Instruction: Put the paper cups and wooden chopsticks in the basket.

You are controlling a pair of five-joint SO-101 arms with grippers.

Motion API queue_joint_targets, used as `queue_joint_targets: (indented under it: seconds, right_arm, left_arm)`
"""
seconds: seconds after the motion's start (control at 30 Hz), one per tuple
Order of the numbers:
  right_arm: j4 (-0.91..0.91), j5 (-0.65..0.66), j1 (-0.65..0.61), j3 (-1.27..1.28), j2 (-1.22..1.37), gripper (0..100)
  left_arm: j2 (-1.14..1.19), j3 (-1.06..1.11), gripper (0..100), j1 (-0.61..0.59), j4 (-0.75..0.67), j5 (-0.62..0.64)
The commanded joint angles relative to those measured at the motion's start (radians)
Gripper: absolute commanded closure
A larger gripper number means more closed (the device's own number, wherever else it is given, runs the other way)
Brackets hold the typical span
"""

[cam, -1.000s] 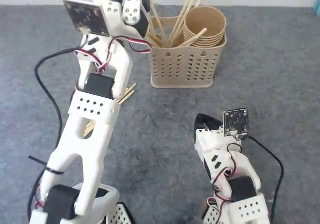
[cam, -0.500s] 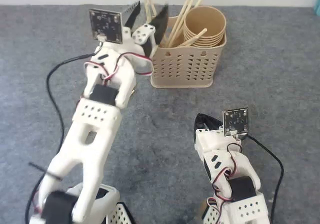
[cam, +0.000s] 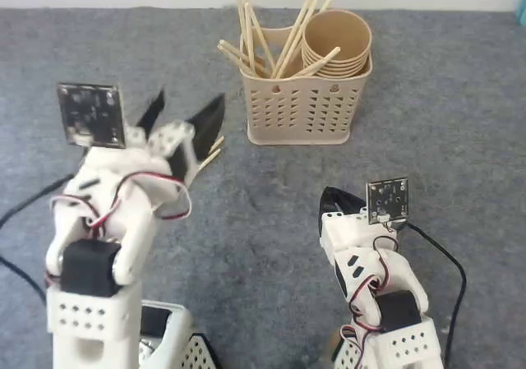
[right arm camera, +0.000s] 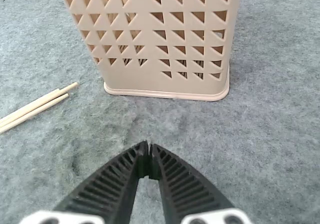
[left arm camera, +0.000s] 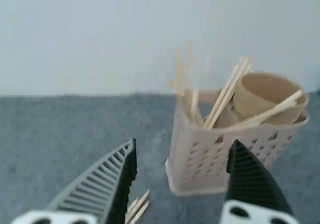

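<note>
Your left gripper (cam: 189, 99) stands with its jaws spread wide and nothing between them. The fingers are black, tapered plastic with ribbed inner faces, mounted on a white printed body.

Your right gripper (right arm camera: 149, 145) has its two ribbed black fingers pressed together at the tips and is holding nothing. It sits low over the table.

The basket (cam: 304, 110) is beige plastic, rectangular with rounded corners. Its walls are pierced by rows of small triangular holes above a solid foot. It stands upright straight ahead of the right gripper, and ahead of and to one side of the left one.

The paper cups (cam: 345, 32) are plain brown and nested in one stack. They sit upright in the end of the basket farther from the left gripper, their rims above the basket wall.

A bundle of wooden chopsticks (cam: 289, 44) stands in the basket beside the cups. The sticks are pale and thin, and lean at different angles. One stick lies slanted across the front of the cup stack.

Three more chopsticks (right arm camera: 37, 107) lie flat on the table, side by side and nearly parallel. They are outside the basket, just below the left gripper's open fingers and partly hidden by them.

The table (cam: 460, 122) is covered in grey, felt-like fabric with a fuzzy nap.
</note>
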Motion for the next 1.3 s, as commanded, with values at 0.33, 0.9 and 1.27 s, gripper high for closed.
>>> queue_joint_targets:
  seconds: [0.33, 0.9, 1.27]
  right_arm:
    - [0.001, -0.005, 0.015, 0.018, -0.019, 99.1]
    - [0.001, -0.005, 0.016, 0.018, -0.019, 99.1]
    - [0.001, -0.002, 0.016, 0.018, -0.019, 99.1]
  left_arm:
    - [-0.061, 0.521, 80, -0.167, -0.17, -0.342]
    - [0.523, 0.275, 75, -0.169, -0.227, -0.348]
    - [1.034, 0.005, 79, -0.181, -0.381, -0.476]
